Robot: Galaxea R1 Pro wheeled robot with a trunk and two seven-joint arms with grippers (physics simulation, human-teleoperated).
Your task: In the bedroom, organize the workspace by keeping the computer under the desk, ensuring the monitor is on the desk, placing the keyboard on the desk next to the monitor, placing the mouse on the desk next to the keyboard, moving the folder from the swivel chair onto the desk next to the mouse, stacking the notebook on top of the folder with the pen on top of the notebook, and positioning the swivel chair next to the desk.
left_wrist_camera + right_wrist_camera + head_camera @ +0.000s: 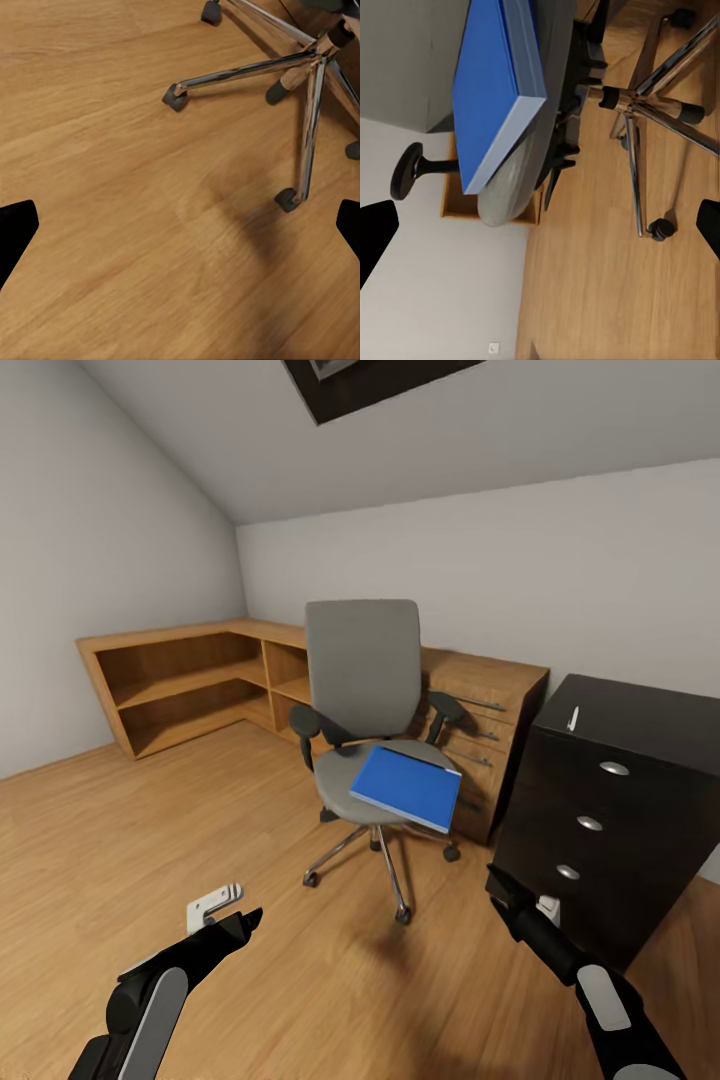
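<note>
While the folder (406,787) lies on the swivel chair (365,690), both end effectors seem spread wide, empty.

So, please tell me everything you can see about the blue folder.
The folder is a flat, bright blue rectangle with a paler blue edge that shows in the right wrist view. It looks like a thick, stiff, smooth folder. It lies closed and flat on the grey seat of the swivel chair, turned at an angle, with one corner reaching past the seat's front rim. Only the seat touches it; no pincer holds it.
</note>
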